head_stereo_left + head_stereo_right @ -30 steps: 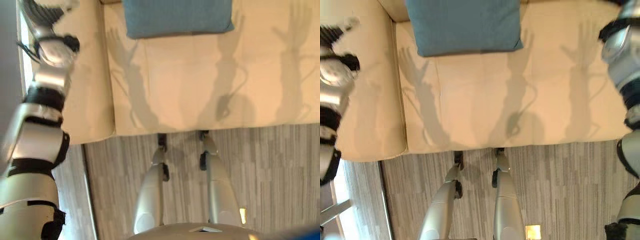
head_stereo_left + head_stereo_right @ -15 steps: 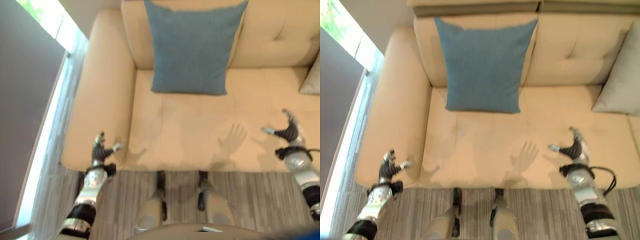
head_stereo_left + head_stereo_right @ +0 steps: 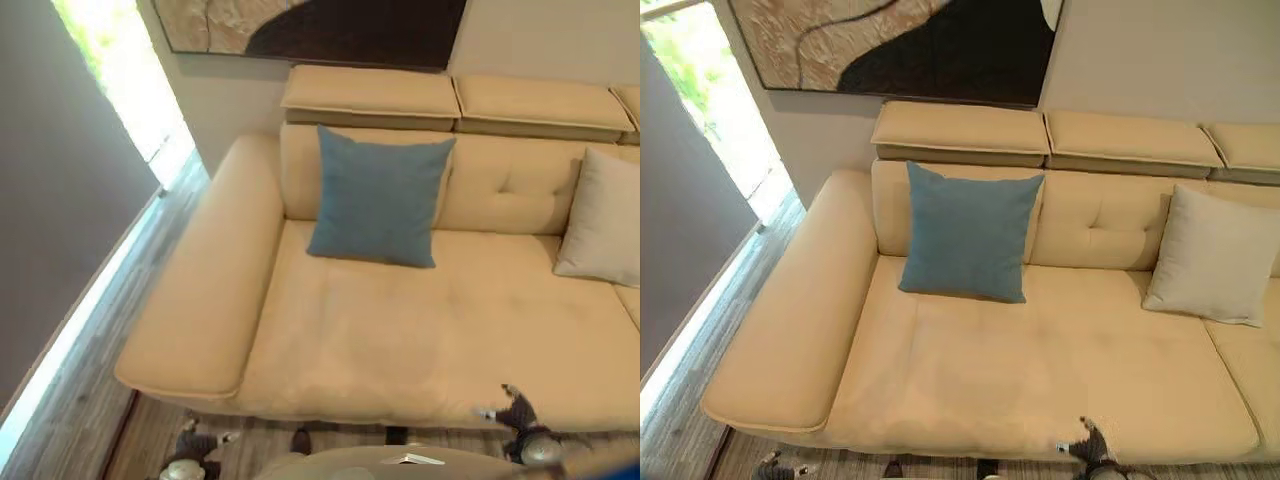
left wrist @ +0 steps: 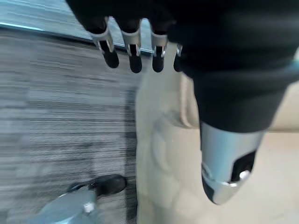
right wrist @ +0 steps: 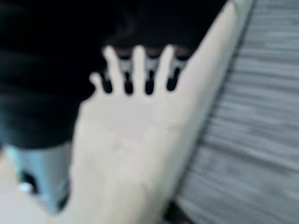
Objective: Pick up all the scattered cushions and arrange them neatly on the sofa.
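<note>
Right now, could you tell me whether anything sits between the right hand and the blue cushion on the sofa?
Nothing visible does: bare sofa seat lies between the right hand and the blue cushion.

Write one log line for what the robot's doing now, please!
blue cushion: upright against sofa back | beige cushion: leaning on backrest | left hand: open, empty | right hand: open, empty

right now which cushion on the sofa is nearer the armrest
The blue cushion, propped against the backrest at the armrest end of the sofa. The beige cushion leans further along the seat, away from it.
</note>
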Available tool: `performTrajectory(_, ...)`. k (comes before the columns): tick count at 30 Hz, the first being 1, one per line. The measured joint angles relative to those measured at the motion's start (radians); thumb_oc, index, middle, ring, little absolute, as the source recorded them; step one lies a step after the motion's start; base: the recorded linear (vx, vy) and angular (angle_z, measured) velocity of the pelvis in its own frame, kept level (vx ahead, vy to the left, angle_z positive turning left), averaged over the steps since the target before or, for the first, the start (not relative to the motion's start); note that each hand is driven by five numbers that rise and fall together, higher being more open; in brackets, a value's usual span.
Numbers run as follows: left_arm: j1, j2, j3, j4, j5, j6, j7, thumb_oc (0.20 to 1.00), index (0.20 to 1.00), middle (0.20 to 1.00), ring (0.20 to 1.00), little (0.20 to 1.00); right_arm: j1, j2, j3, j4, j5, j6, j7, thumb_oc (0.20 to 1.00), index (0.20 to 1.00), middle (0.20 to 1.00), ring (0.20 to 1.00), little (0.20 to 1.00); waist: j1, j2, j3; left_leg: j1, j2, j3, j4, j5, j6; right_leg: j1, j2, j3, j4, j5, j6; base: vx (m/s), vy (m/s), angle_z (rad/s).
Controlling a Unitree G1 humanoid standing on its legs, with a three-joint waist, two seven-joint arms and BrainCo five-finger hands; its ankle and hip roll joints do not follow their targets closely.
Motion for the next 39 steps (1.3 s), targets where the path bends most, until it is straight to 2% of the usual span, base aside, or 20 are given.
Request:
performTrajectory(5,-0.055,-0.039,-0.066,0.008,0.000,0.005,-0.014,1.000,1.000,1.000,1.000,1.000,-0.055,0.016,0.008,0.077,0.015,0.011,0.014,1.000,1.000,1.000,1.000,1.000,0.011,0.017,0.046,-0.081,0.009,-0.080,0.085,0.026,-0.016,-0.003,0.016,-0.060,0.000,-0.008,-0.021,-0.32,0.009,0.52)
performTrajectory(8,-0.079,-0.059,-0.069,0.018,0.000,0.006,-0.017,1.000,1.000,1.000,1.000,1.000,-0.114,-0.010,0.007,0.053,0.016,0.010,0.010,1.000,1.000,1.000,1.000,1.000,0.003,0.015,0.087,-0.113,0.012,-0.083,0.121,0.006,-0.062,-0.031,0.005,-0.079,-0.002,0.030,-0.075,-0.24,0.179,-0.01)
performTrajectory(10,-0.095,-0.074,-0.063,0.034,0.000,0.006,-0.025,1.000,1.000,1.000,1.000,1.000,-0.123,-0.009,0.012,0.047,0.016,0.008,0.011,1.000,1.000,1.000,1.000,1.000,-0.006,-0.023,0.100,-0.160,-0.043,-0.075,0.376,-0.107,-0.057,-0.047,-0.050,-0.072,-0.001,0.039,-0.087,-0.13,0.198,-0.21)
performTrajectory(11,-0.098,-0.083,-0.061,0.045,0.000,0.007,-0.025,1.000,1.000,1.000,1.000,1.000,-0.116,-0.015,0.012,0.045,0.017,0.010,0.011,1.000,1.000,1.000,1.000,1.000,-0.015,-0.017,0.097,-0.169,-0.058,-0.075,0.481,-0.161,-0.053,-0.047,-0.055,-0.066,0.000,0.044,-0.082,-0.17,0.239,-0.27)
performTrajectory(12,-0.103,-0.108,-0.065,0.057,0.000,0.007,-0.026,1.000,1.000,1.000,1.000,1.000,-0.101,-0.027,0.015,0.045,0.016,0.014,0.011,1.000,1.000,1.000,1.000,1.000,-0.043,0.007,0.090,-0.126,-0.050,-0.084,0.498,-0.233,-0.031,-0.051,-0.053,-0.061,0.000,0.045,-0.071,-0.23,0.330,-0.07)
performTrajectory(14,-0.123,-0.115,-0.086,0.053,0.001,0.005,-0.026,1.000,1.000,1.000,1.000,1.000,-0.074,-0.025,0.015,0.068,0.016,0.031,0.014,1.000,1.000,1.000,1.000,1.000,-0.069,0.016,0.084,-0.081,-0.053,-0.099,0.401,-0.278,0.005,-0.063,-0.058,-0.072,0.000,0.059,-0.051,-0.24,0.327,0.16)
performTrajectory(15,-0.157,-0.097,-0.112,0.036,0.002,0.004,-0.024,1.000,1.000,1.000,1.000,1.000,-0.065,0.000,0.014,0.079,0.016,0.048,0.015,1.000,1.000,1.000,1.000,1.000,-0.080,-0.032,0.090,-0.079,-0.103,-0.092,0.373,-0.263,0.034,-0.080,-0.098,-0.052,0.001,0.059,-0.033,-0.23,0.299,0.04)
performTrajectory(18,-0.200,-0.089,-0.182,0.035,0.041,-0.001,-0.025,1.000,1.000,1.000,1.000,1.000,-0.049,0.028,0.014,0.083,0.014,0.060,0.015,1.000,1.000,1.000,1.000,1.000,-0.083,-0.085,0.081,-0.119,-0.169,-0.088,0.365,-0.205,0.108,-0.137,-0.162,-0.016,0.027,0.004,0.052,-0.19,0.204,-0.09)
performTrajectory(20,-0.199,-0.088,-0.181,0.031,0.042,-0.002,-0.021,1.000,1.000,1.000,1.000,1.000,-0.048,0.051,0.015,0.086,0.010,0.070,0.018,1.000,1.000,1.000,1.000,1.000,-0.075,-0.082,0.081,-0.115,-0.175,-0.058,0.346,-0.184,0.126,-0.161,-0.164,-0.024,0.066,0.026,0.081,-0.34,0.253,-0.17)
performTrajectory(22,-0.190,-0.064,-0.196,0.042,0.058,0.003,-0.019,1.000,1.000,1.000,1.000,1.000,-0.048,0.082,0.024,0.095,-0.002,0.065,0.016,1.000,1.000,1.000,1.000,1.000,-0.078,-0.108,0.074,-0.147,-0.226,-0.036,0.389,-0.177,0.149,-0.148,-0.177,-0.003,0.054,0.013,0.093,-0.26,0.180,-0.12)
performTrajectory(23,-0.190,-0.064,-0.208,0.046,0.072,0.005,-0.018,1.000,1.000,1.000,1.000,1.000,-0.067,0.084,0.028,0.098,-0.003,0.068,0.019,1.000,1.000,1.000,1.000,1.000,-0.070,-0.097,0.080,-0.143,-0.210,-0.025,0.381,-0.167,0.158,-0.161,-0.179,0.008,0.062,-0.030,0.121,-0.15,0.105,-0.57)
performTrajectory(24,-0.187,-0.078,-0.202,0.043,0.078,0.006,-0.016,1.000,1.000,1.000,1.000,1.000,-0.085,0.077,0.033,0.099,-0.004,0.070,0.024,1.000,1.000,1.000,1.000,1.000,-0.022,-0.040,0.093,-0.128,-0.157,0.023,0.332,-0.138,0.164,-0.210,-0.142,0.006,0.173,-0.050,0.104,-0.18,0.105,-0.76)
performTrajectory(25,-0.165,-0.085,-0.182,0.037,0.078,0.006,-0.013,1.000,1.000,1.000,1.000,1.000,-0.095,0.066,0.034,0.101,-0.003,0.074,0.015,1.000,1.000,1.000,1.000,1.000,-0.014,0.011,0.089,-0.121,-0.134,0.024,0.269,-0.106,0.173,-0.215,-0.120,-0.001,0.253,-0.061,0.112,-0.23,0.117,-0.78)
performTrajectory(27,-0.141,-0.075,-0.154,0.037,0.077,0.008,-0.012,1.000,1.000,1.000,1.000,1.000,-0.109,0.047,0.039,0.130,-0.004,0.074,0.023,1.000,1.000,1.000,1.000,1.000,0.005,0.016,0.083,-0.087,-0.128,0.053,0.163,-0.036,0.195,-0.224,-0.119,-0.003,0.442,-0.119,0.096,-0.17,0.042,-0.41)
performTrajectory(29,-0.119,-0.051,-0.150,0.038,0.077,0.012,-0.013,1.000,1.000,1.000,1.000,1.000,-0.107,0.051,0.042,0.151,-0.004,0.076,0.033,1.000,1.000,1.000,1.000,1.000,0.034,0.001,0.067,-0.073,-0.129,0.060,0.091,0.004,0.170,-0.175,-0.100,-0.018,0.512,-0.185,0.092,-0.09,-0.020,-0.37)
performTrajectory(33,-0.099,-0.041,-0.155,0.039,0.078,0.024,-0.014,1.000,1.000,1.000,1.000,1.000,-0.123,0.077,0.046,0.143,-0.004,0.074,0.033,1.000,1.000,1.000,1.000,1.000,0.059,-0.040,0.048,-0.094,-0.128,0.067,0.036,0.035,0.124,0.008,-0.051,-0.029,0.320,-0.248,0.075,-0.07,-0.057,-0.24)
performTrajectory(35,-0.097,-0.038,-0.155,0.038,0.078,0.024,-0.015,1.000,1.000,1.000,1.000,1.000,-0.132,0.096,0.057,0.141,-0.004,0.074,0.034,1.000,1.000,1.000,1.000,1.000,0.062,-0.062,0.037,-0.119,-0.132,0.066,0.029,0.050,0.103,0.044,-0.034,-0.041,0.205,-0.252,0.056,-0.02,-0.072,-0.21)
performTrajectory(37,-0.104,-0.063,-0.155,0.036,0.078,0.024,-0.019,1.000,1.000,1.000,1.000,1.000,-0.137,0.096,0.062,0.127,-0.004,0.072,0.034,1.000,1.000,1.000,1.000,1.000,0.059,-0.047,0.036,-0.131,-0.110,0.062,0.010,0.048,0.045,0.061,0.001,-0.041,0.121,-0.228,0.036,0.00,-0.084,0.02)
performTrajectory(38,-0.108,-0.064,-0.155,0.037,0.078,0.024,-0.025,1.000,1.000,1.000,1.000,1.000,-0.127,0.097,0.064,0.118,-0.004,0.072,0.033,1.000,1.000,1.000,1.000,1.000,0.050,-0.060,0.028,-0.138,-0.110,0.065,0.012,0.021,-0.006,0.072,-0.002,-0.037,0.075,-0.217,0.014,0.01,-0.059,0.09)
performTrajectory(39,-0.115,-0.060,-0.153,0.036,0.078,0.024,-0.025,1.000,1.000,1.000,1.000,1.000,-0.119,0.098,0.070,0.116,-0.004,0.072,0.033,1.000,1.000,1.000,1.000,1.000,0.047,-0.094,0.025,-0.146,-0.127,0.071,0.029,0.003,-0.023,0.072,-0.027,-0.046,0.054,-0.184,-0.011,0.01,-0.044,0.01)
